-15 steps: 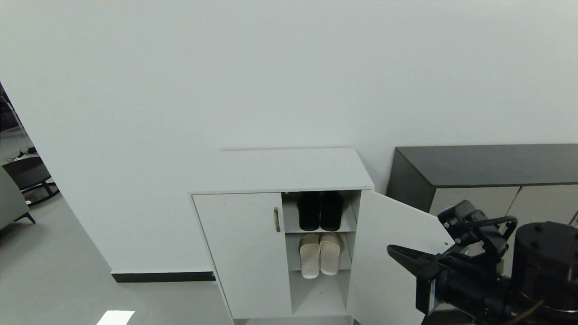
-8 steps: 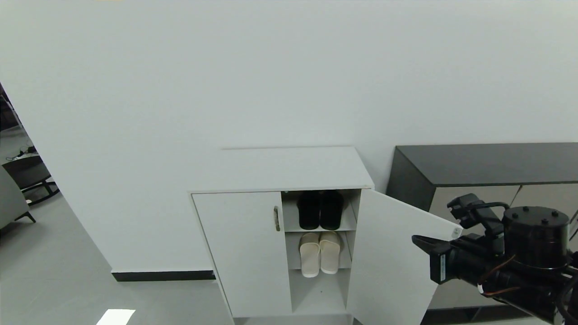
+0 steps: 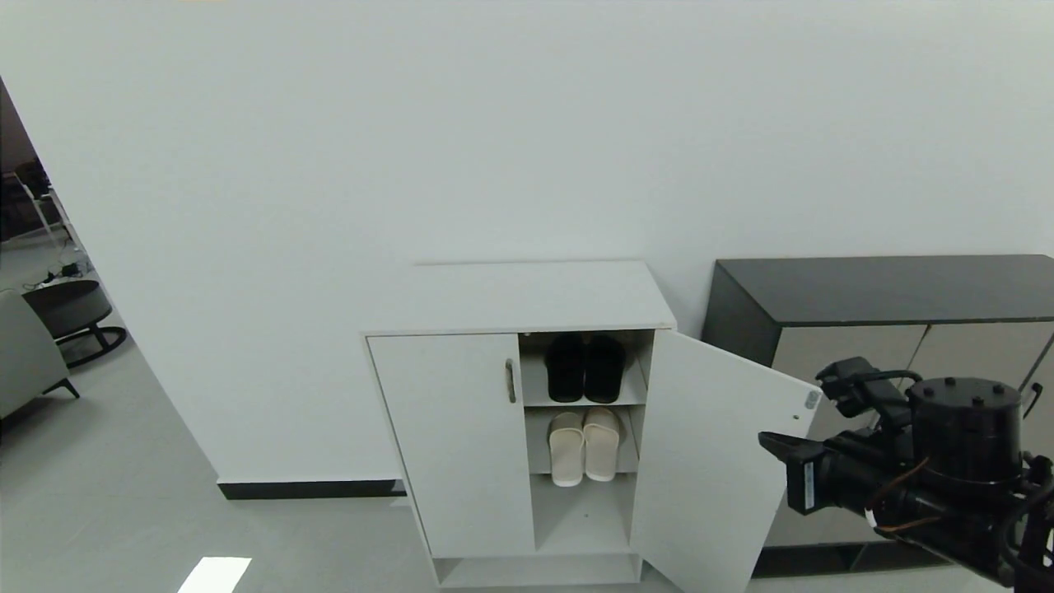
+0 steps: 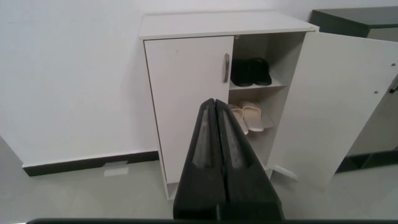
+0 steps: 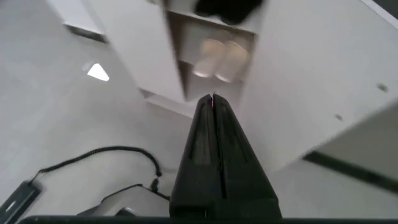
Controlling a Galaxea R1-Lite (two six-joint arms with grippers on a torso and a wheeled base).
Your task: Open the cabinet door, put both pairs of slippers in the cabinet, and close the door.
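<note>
White cabinet (image 3: 527,298), right door (image 3: 715,461) open: black slippers (image 3: 585,368) on upper shelf (image 3: 536,395), beige slippers (image 3: 584,445) below; my left gripper (image 4: 215,104) and right gripper (image 5: 213,99) closed, empty.

Plain white wall (image 3: 329,165), grey floor (image 3: 123,494) (one bright patch of light (image 3: 214,574) on it). A black-topped sideboard (image 3: 889,288) stands at the right.

Cabinets: one for you, a white cabinet (image 3: 527,301) at 6 o'clock in the head view.
Doors: two on it, the left door (image 3: 453,445) and the right door (image 3: 716,461).
Slippers: you count four, a black pair (image 3: 585,368) and a cream pair (image 3: 584,445) below it.
Handles: one handle (image 3: 510,381) showing.
Sideboards: one dark sideboard (image 3: 889,288) at 4 o'clock.
Grippers: two, your left gripper (image 4: 215,109) and right gripper (image 3: 770,445).
</note>
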